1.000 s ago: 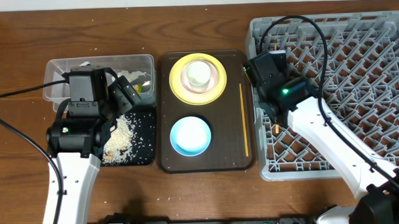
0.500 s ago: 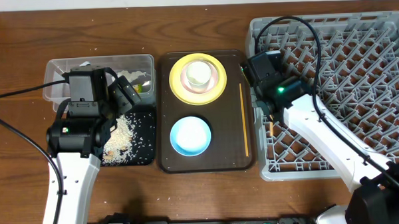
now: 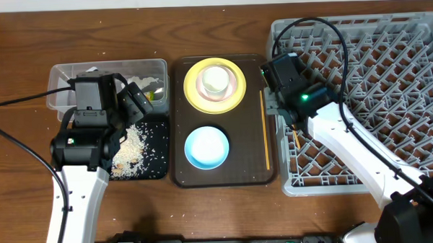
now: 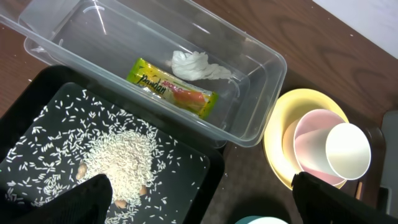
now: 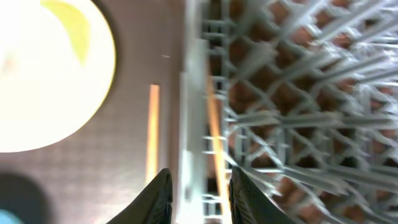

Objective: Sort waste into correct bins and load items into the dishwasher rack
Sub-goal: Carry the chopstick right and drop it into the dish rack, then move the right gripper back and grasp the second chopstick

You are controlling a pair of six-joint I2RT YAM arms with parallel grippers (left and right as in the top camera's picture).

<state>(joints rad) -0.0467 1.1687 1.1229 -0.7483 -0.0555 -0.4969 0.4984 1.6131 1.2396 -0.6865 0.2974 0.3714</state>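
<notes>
In the right wrist view the right gripper (image 5: 199, 179) sits at the bottom of the frame. Its jaws are partly apart, astride the grey wall of the dishwasher rack (image 5: 193, 106), with nothing visibly clamped. Just beyond, one chopstick (image 5: 214, 134) lies inside the rack along that wall. The second chopstick (image 5: 152, 134) lies parallel to its left on the brown tray (image 5: 124, 174).

That second stick looks like the next pick. The jaws should rise clear of the wall first, then close across its middle so it stays level.

Further up in the overhead frame, the yellow plate (image 3: 190, 93) waits. The left gripper (image 4: 214, 200) hovers with jaws wide and empty over the black tray (image 4: 37, 106) of rice (image 4: 118, 155).
</notes>
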